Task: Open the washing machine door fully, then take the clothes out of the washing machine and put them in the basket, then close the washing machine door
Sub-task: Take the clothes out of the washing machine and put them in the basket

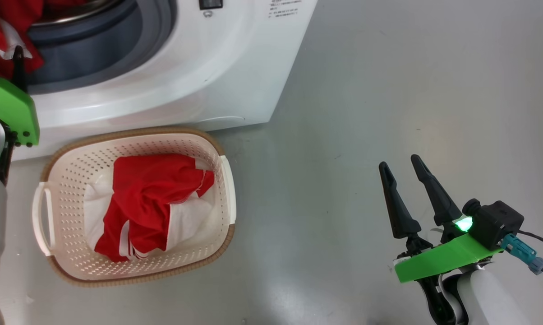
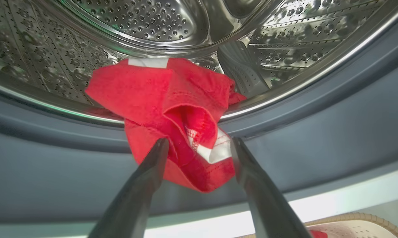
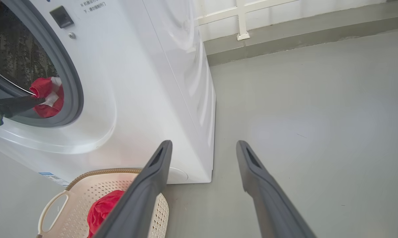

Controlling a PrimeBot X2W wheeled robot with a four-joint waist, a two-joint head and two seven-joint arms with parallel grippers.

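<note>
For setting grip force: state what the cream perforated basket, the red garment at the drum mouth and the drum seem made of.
Cream perforated basket: likely moulded plastic, matte, punched holes; brown rim looks woven.
Red garment: soft knit-like fabric, crumpled folds, stitching.
Drum: probably stainless steel, shiny, reflections, stamped holes.

Red clothes [image 1: 149, 198], perhaps two, in basket [image 1: 73, 180]

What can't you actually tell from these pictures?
- Floor of the basket: head view, covered by the red garment.
- Floor of the drum behind the hanging red cloth: left wrist view, blocked by it.
- The small print on the washing machine: head view, too small.
- Whether the open left tool touches that cloth: left wrist view, unclear.
</note>
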